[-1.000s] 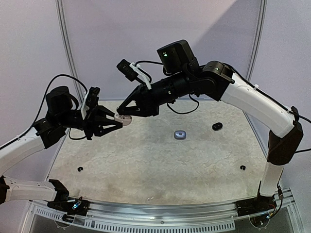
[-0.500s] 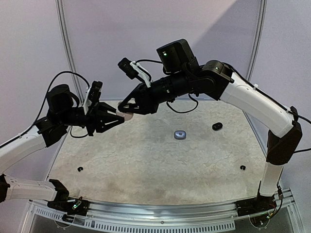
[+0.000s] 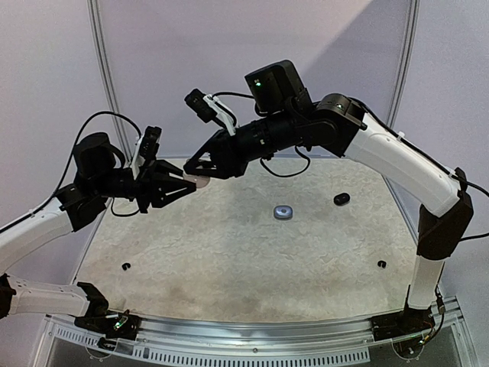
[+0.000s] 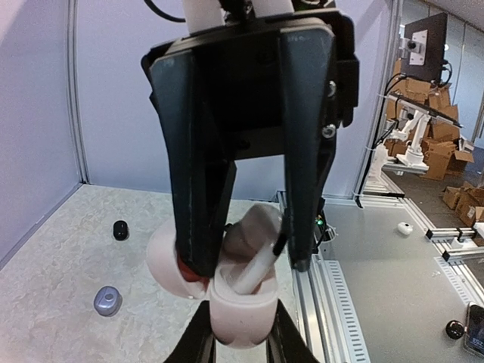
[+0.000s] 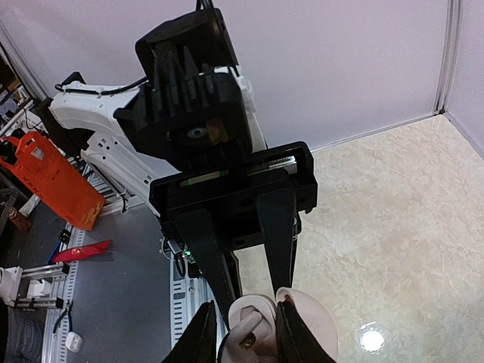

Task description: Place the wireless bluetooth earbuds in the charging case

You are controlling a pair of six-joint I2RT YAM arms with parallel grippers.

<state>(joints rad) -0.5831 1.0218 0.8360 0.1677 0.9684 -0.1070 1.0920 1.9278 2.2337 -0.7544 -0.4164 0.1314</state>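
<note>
One earbud within right end effector

Pale pink case, white earbud

You get no readable text, label, brand, number or sign in any view. The pale charging case turns a plain, unmarked shell toward the left wrist camera. Any print on the cardboard boxes beyond the table is too small to read. The same goes for the orange object in the right wrist view.
</note>
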